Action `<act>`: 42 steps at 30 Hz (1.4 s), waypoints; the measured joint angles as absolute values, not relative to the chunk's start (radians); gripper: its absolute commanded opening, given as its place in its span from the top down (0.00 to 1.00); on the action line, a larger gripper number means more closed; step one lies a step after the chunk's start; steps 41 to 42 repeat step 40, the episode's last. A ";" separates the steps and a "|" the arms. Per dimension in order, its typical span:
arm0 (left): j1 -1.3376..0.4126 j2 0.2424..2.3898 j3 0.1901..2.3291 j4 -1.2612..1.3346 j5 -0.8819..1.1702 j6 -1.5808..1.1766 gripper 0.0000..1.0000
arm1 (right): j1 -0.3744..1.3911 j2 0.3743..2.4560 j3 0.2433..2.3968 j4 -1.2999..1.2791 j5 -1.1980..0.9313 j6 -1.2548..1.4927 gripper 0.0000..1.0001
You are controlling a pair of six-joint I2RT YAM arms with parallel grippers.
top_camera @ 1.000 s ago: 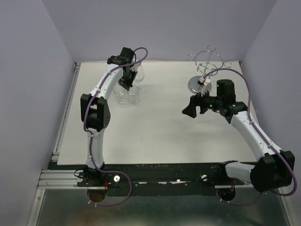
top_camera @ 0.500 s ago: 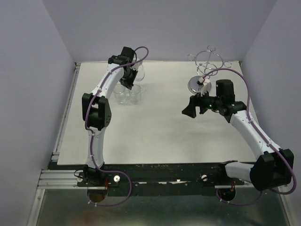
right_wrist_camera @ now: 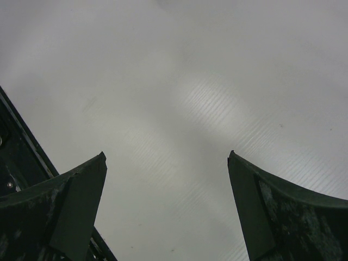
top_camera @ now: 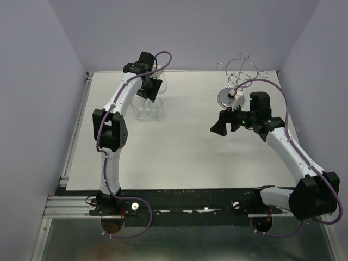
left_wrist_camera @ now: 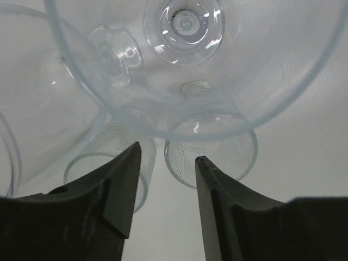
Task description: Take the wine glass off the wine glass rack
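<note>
The chrome wine glass rack (top_camera: 239, 73) stands at the back right on its round disc base (top_camera: 224, 98), and its wire rings look bare. A clear wine glass (top_camera: 161, 82) stands upright on the table at the back left. In the left wrist view its bowl (left_wrist_camera: 185, 24) fills the top of the picture. My left gripper (top_camera: 154, 91) hovers just beside this glass, and the left gripper (left_wrist_camera: 166, 152) is open with nothing between its fingers. My right gripper (top_camera: 219, 128) hangs over the table in front of the rack; the right gripper (right_wrist_camera: 166, 157) is open and empty.
Two more clear glasses (top_camera: 138, 109) (top_camera: 156, 109) stand just in front of the wine glass; they show below the bowl as ribbed glasses (left_wrist_camera: 212, 155) (left_wrist_camera: 109, 163). Purple walls close in the white table (top_camera: 185, 157) on three sides.
My left gripper's jaws have parted from shut to open beside the wine glass at the back left. The right arm has not moved.
</note>
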State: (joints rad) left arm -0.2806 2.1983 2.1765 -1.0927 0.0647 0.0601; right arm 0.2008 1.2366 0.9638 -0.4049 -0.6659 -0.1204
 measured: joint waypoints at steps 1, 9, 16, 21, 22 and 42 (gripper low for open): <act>-0.281 2.186 2.177 -1.094 0.064 0.068 0.31 | 0.201 1.237 0.964 -0.405 -0.666 -0.120 0.00; -0.271 2.022 2.160 -1.117 0.065 0.118 0.01 | 0.201 1.236 1.069 -0.500 -0.660 -0.151 0.00; -0.255 1.842 2.037 -1.076 0.074 0.145 0.01 | 0.201 1.296 1.293 -0.561 -0.432 -0.026 0.00; -0.167 1.597 1.706 -0.872 0.042 0.102 0.01 | 0.201 1.365 1.478 -0.638 -0.294 0.090 0.00; -0.144 1.551 1.656 -0.831 0.023 0.092 0.01 | 0.201 1.380 1.525 -0.665 -0.272 0.100 0.00; -0.118 1.351 1.417 -0.553 -0.120 -0.065 0.01 | 0.201 1.451 1.772 -0.779 -0.004 0.077 0.00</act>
